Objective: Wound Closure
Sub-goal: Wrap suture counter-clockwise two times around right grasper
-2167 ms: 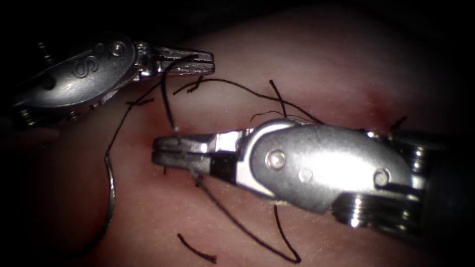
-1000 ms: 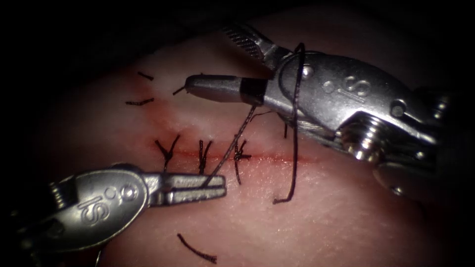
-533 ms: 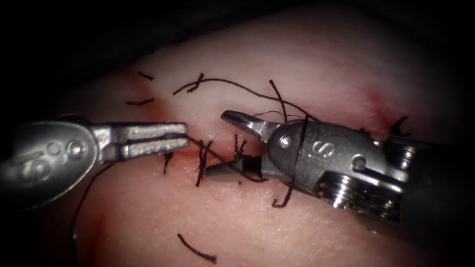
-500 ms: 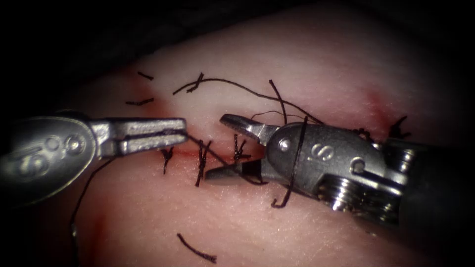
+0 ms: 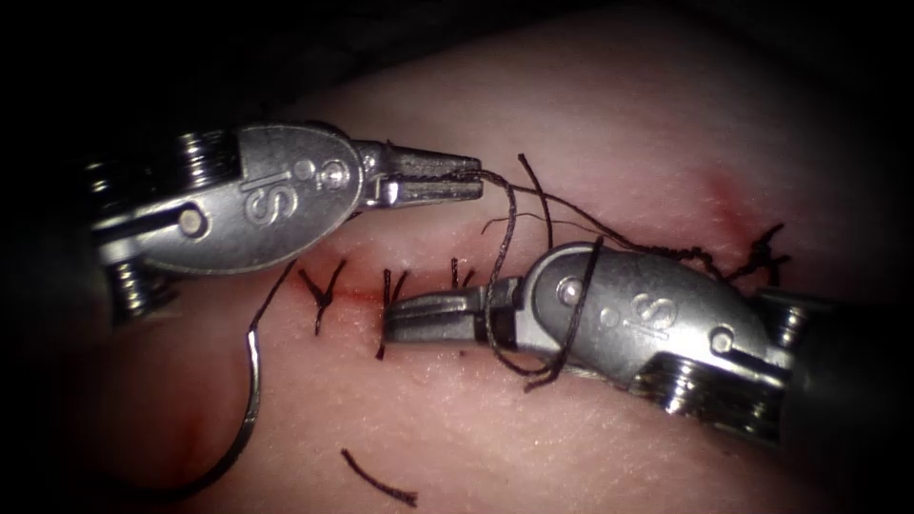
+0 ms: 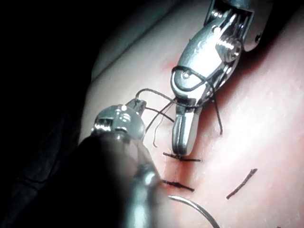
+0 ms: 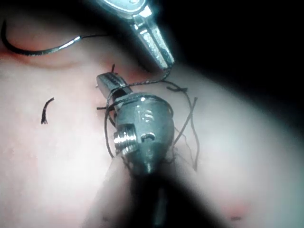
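Since half a second before, the left tool (image 5: 466, 179) had risen above the cut (image 5: 367, 295), jaws clamped on the thread (image 5: 505, 224), which looped around the right tool (image 5: 395, 319), whose jaws had closed, seemingly on nothing. The needle (image 5: 249, 400) lay free on the tissue (image 5: 619, 124), left of the stitches.

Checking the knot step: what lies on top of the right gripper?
Thread is looped around the right gripper and held by the left gripper. The needle lies free on the tissue; the cut beneath is covered.
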### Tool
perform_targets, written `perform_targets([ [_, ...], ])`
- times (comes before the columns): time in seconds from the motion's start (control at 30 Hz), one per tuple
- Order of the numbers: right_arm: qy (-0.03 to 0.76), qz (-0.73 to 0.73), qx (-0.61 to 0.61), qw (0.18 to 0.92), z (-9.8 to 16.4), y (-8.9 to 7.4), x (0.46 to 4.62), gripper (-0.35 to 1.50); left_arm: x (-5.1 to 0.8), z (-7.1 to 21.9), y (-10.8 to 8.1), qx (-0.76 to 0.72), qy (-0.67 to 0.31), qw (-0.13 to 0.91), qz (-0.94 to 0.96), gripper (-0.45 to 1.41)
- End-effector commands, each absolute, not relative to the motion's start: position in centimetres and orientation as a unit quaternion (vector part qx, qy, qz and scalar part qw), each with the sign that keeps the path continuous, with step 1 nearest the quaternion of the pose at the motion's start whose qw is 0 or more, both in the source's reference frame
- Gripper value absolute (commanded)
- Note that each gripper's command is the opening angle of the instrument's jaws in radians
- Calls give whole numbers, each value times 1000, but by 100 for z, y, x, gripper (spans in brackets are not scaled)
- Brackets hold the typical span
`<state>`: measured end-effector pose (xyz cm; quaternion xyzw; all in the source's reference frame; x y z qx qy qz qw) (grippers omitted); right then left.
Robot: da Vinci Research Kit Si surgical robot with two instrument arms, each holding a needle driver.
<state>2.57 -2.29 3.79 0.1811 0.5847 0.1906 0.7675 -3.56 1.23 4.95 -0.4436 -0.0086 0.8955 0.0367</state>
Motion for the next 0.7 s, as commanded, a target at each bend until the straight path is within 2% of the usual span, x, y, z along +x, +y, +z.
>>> perform_targets([
  [0.03,618,187,173,743,380,-223,267,-35,-363,509,131,-440,-10,28,898,-45],
  [0.07,638,186,164,728,378,-224,267,-18,-363,514,130,-439,-12,24,898,-45],
  [0.1,662,198,158,705,375,-226,266,24,-362,524,126,-436,-14,12,900,-45],
  [0.13,667,210,147,699,374,-226,266,42,-361,528,124,-437,-18,14,899,-45],
  [0.23,684,238,120,679,370,-224,260,69,-356,541,116,-438,-29,7,899,-45],
  [0.37,703,309,96,633,367,-214,247,69,-352,545,99,-449,-39,7,893,-45],
  [0.5,689,375,61,617,367,-213,242,94,-352,542,88,-456,-44,8,889,-45],
  [0.7,629,468,-15,620,366,-215,233,83,-358,534,61,-471,-50,10,881,-45],
])
